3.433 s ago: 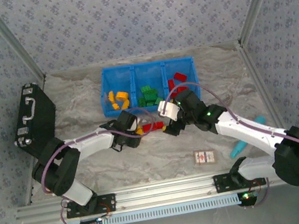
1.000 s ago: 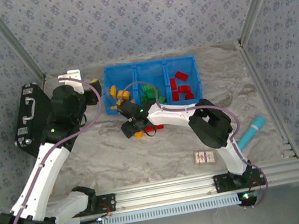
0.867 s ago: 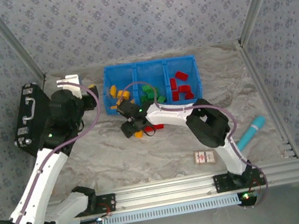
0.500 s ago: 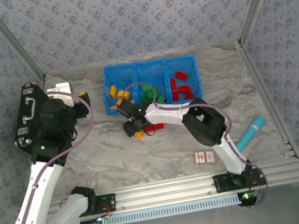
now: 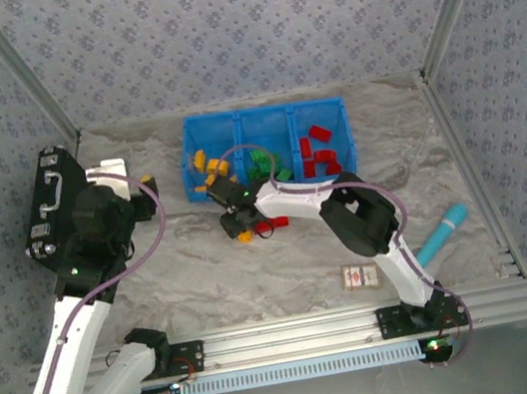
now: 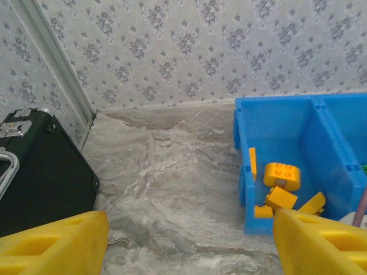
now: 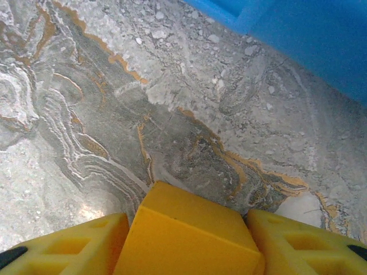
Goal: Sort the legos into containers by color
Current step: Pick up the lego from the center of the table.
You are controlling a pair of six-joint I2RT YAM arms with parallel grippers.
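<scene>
The blue bin (image 5: pixel 260 115) holds yellow legos (image 5: pixel 206 168) in its left container, green legos (image 5: pixel 263 165) in the middle one and red legos (image 5: pixel 318 152) in the right one. Just in front of the bin, my right gripper (image 5: pixel 239 224) is low over the table. Its yellow fingers (image 7: pixel 69 243) press both sides of a yellow lego (image 7: pixel 189 235). A red lego (image 5: pixel 270 224) lies beside it on the table. My left gripper (image 5: pixel 137 191) hangs open and empty left of the bin, and its wrist view looks at the left container (image 6: pixel 330 134) with its yellow legos (image 6: pixel 281 176).
A black case (image 5: pixel 57 201) with metal latches stands at the left wall. A red-and-white card box (image 5: pixel 360 276) and a teal stick (image 5: pixel 442 233) lie at the front right. Metal frame rails line the table's sides and near edge.
My left arm has drawn back leftward, away from the bin, with its gripper still open. My right gripper has moved left and down and closed its fingers onto the yellow lego.
</scene>
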